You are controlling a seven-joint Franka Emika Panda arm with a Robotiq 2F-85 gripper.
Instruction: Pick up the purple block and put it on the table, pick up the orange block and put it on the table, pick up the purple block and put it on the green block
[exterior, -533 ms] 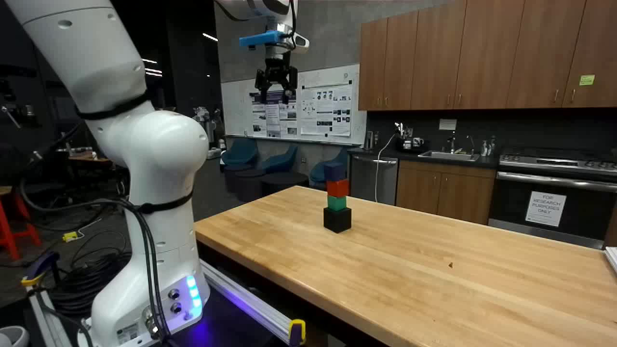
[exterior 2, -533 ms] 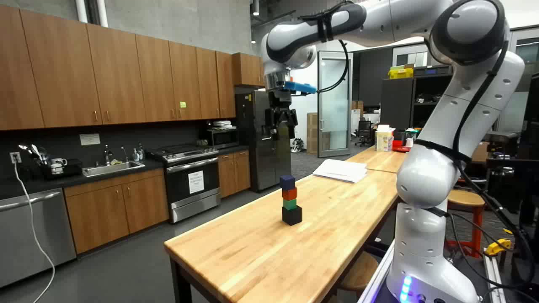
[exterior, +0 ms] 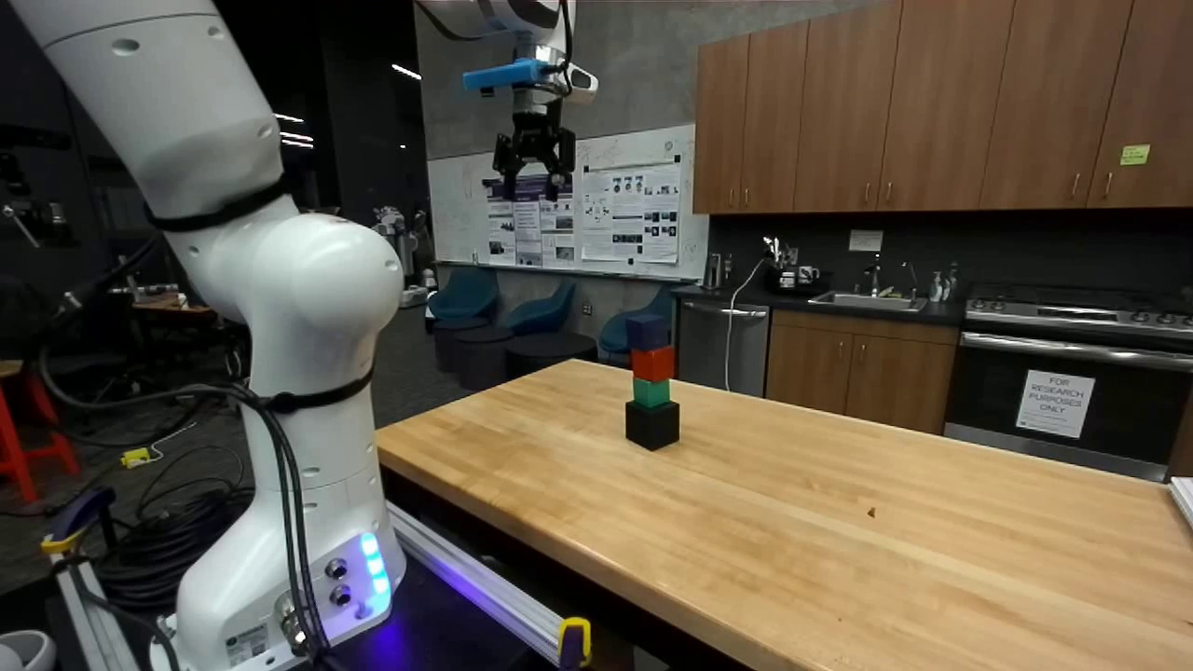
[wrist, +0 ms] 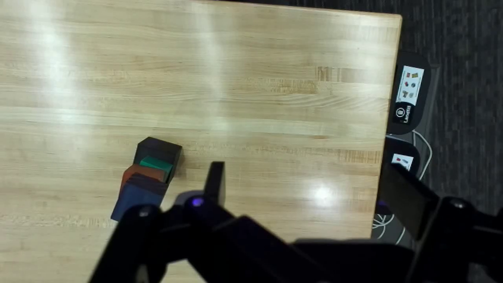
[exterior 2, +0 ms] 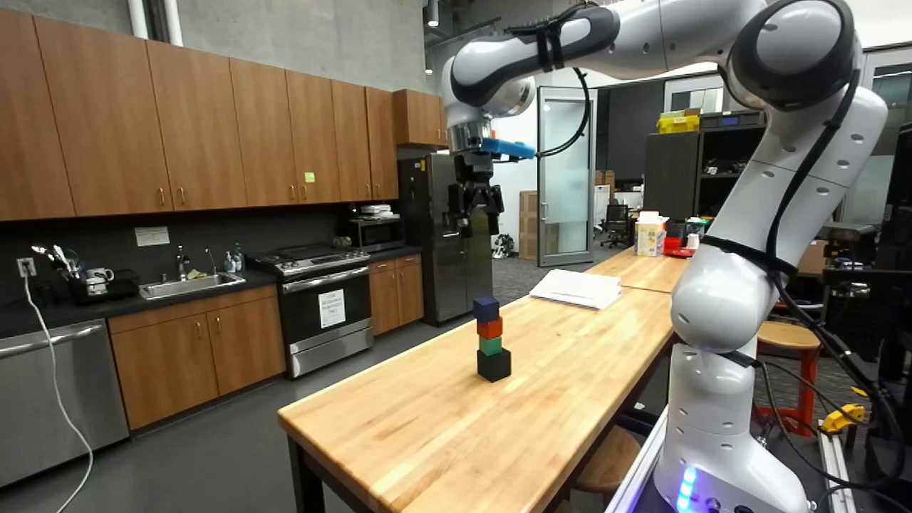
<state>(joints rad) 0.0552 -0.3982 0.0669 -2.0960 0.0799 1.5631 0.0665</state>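
Wrist view only: Landfill bin (wrist: pixel 410 92) beside tbl (wrist: pixel 275 114). Jaws spread, well off purple blk (wrist: pixel 141 194).

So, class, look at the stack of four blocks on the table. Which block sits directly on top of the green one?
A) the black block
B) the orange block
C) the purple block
B: in both exterior views the orange block rests on the green block, with the purple block above it and the black block at the bottom.
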